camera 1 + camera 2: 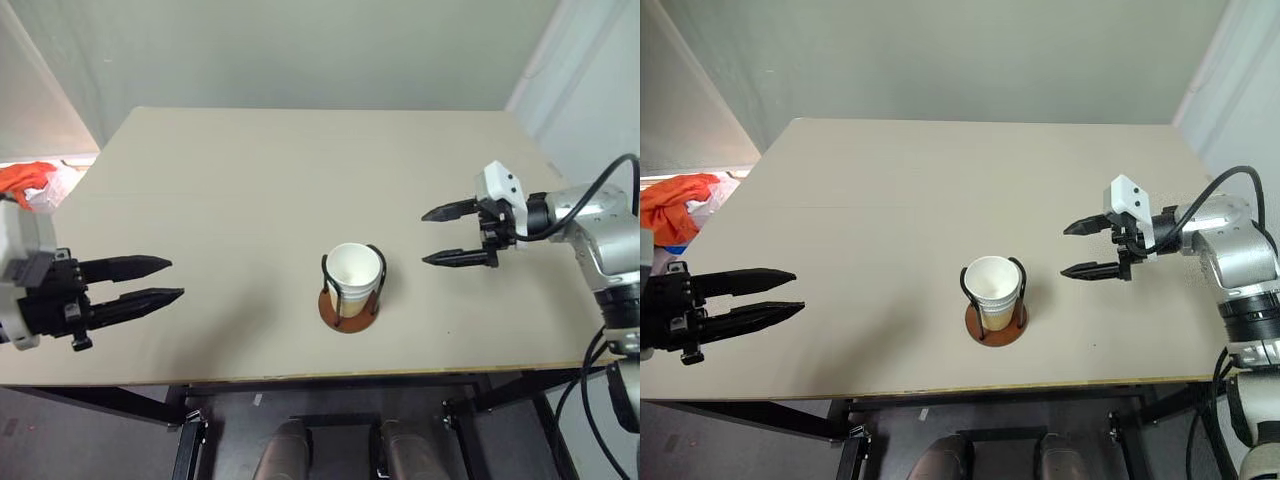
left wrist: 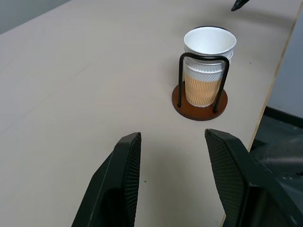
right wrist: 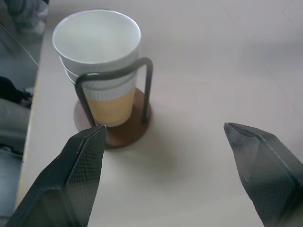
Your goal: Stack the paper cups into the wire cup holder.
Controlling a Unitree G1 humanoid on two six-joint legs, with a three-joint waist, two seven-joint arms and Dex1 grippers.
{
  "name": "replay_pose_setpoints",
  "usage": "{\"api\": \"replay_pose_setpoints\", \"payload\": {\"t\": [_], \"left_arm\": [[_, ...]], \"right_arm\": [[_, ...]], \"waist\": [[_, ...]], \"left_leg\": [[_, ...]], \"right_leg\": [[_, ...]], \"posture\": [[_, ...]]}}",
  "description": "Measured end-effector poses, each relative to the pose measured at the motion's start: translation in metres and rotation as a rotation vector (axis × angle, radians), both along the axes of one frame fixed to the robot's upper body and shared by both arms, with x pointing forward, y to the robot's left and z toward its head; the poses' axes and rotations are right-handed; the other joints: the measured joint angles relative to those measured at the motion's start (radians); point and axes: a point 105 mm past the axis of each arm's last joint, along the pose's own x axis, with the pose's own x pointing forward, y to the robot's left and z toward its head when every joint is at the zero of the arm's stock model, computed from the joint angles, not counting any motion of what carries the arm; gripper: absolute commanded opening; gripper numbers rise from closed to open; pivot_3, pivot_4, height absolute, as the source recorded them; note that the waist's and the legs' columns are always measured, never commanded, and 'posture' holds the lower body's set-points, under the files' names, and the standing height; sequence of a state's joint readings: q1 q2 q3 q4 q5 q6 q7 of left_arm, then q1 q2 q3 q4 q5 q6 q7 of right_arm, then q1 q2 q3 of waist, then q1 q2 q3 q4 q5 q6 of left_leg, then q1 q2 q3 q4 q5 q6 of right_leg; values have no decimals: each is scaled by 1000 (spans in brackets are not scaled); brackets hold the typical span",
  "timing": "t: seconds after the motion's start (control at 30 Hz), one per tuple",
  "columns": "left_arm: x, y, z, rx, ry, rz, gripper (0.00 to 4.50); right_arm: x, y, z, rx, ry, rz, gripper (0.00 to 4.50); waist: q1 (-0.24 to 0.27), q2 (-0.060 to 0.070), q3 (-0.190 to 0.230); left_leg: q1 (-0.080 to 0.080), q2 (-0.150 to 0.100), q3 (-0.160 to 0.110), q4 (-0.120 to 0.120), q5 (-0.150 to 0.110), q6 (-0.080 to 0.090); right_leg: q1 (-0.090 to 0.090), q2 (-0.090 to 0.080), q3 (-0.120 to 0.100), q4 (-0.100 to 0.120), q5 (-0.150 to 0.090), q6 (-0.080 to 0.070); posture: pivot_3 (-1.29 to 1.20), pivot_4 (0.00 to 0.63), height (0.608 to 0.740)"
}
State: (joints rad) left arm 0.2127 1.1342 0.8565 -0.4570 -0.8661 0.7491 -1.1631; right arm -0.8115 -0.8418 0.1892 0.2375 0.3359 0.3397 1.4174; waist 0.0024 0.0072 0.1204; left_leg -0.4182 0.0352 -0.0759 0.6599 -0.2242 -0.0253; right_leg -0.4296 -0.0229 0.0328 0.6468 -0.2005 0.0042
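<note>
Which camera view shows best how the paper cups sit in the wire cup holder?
The right wrist view: the paper cups sit nested, rims stacked, inside the wire cup holder. The left wrist view shows the same from farther off; the eye views show them small, from above.

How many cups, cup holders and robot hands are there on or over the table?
Paper cups, nested in one stack: 3
Wire cup holder: 1
End effectors: 2, the left end effector and the right end effector
Total: 6

No lettering, label, brand or number can be read anywhere: the paper cups [image 2: 207, 71], the wire cup holder [image 2: 199, 101] and the table [image 1: 250, 200] are all unmarked.
</note>
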Motion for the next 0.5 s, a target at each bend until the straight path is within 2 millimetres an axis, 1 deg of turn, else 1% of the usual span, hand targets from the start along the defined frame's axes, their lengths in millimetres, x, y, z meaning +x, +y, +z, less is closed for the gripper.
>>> {"api": "replay_pose_setpoints", "payload": {"t": [0.1, 0.23, 0.33, 0.5], "left_arm": [[0, -1, -3, -8, 9, 16, 2329], [3, -2, -4, -14, 18, 26, 2329], [5, -7, -7, -12, 29, 14, 2329], [2, -13, -10, 0, 48, -3, 2329]], "right_arm": [[4, -4, -3, -17, 10, -19, 4201], [4, -6, -6, -41, 15, -25, 4201], [4, -7, -6, -46, 19, -24, 4201], [4, -4, -7, -44, 25, -19, 4201]], "waist": [[-1, 0, 0], [-1, 0, 0], [-1, 0, 0], [-2, 0, 0]], "left_leg": [[0, 0, 0, -1, 0, -1], [-1, 0, 0, -4, -1, -3], [-1, 0, 0, -7, -2, -4], [-1, 1, 0, -13, -2, -6]], "right_leg": [[-1, 0, 1, 0, 0, 0], [-3, 0, 1, -1, 0, 0], [-5, 0, 1, -2, 0, -1], [-8, 1, 0, -2, 0, 0]], "posture": [[0, 150, 740], [0, 150, 740], [0, 150, 740], [0, 150, 740]]}}
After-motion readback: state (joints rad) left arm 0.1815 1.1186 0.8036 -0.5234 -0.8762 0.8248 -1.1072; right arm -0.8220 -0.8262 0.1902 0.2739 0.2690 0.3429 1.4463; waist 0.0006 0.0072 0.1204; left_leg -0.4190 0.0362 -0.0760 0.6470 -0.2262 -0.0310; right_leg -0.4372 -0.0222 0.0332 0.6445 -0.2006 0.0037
